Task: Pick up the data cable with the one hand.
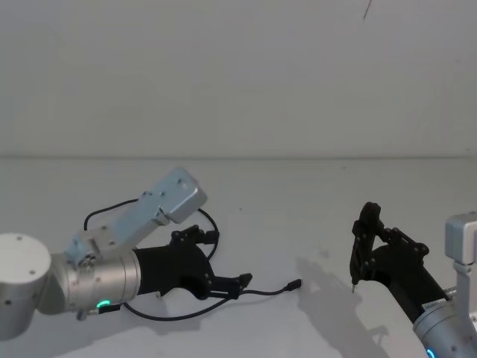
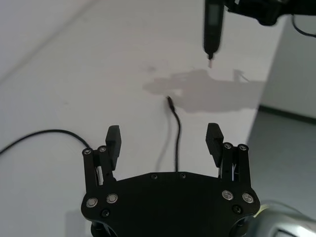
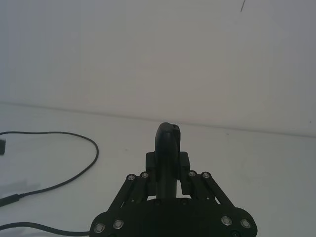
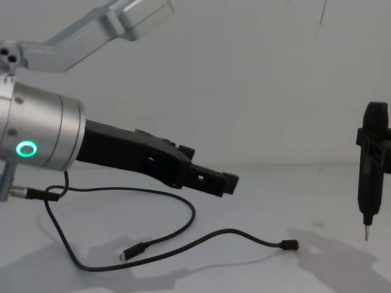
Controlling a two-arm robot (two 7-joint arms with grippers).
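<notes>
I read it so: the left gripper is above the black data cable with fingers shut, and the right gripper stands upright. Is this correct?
Not quite. The left wrist view shows the left gripper with its fingers open, wide apart above the data cable. The right gripper doesn't stand upright; the black tool it holds does.

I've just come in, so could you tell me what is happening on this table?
The left black angular two-finger hand hovers open over the long thin black data cable lying on the white table, one stretch running between its fingers. The cable is not gripped yet. The slim black tool in the right hand stands upright, off to the right.
</notes>
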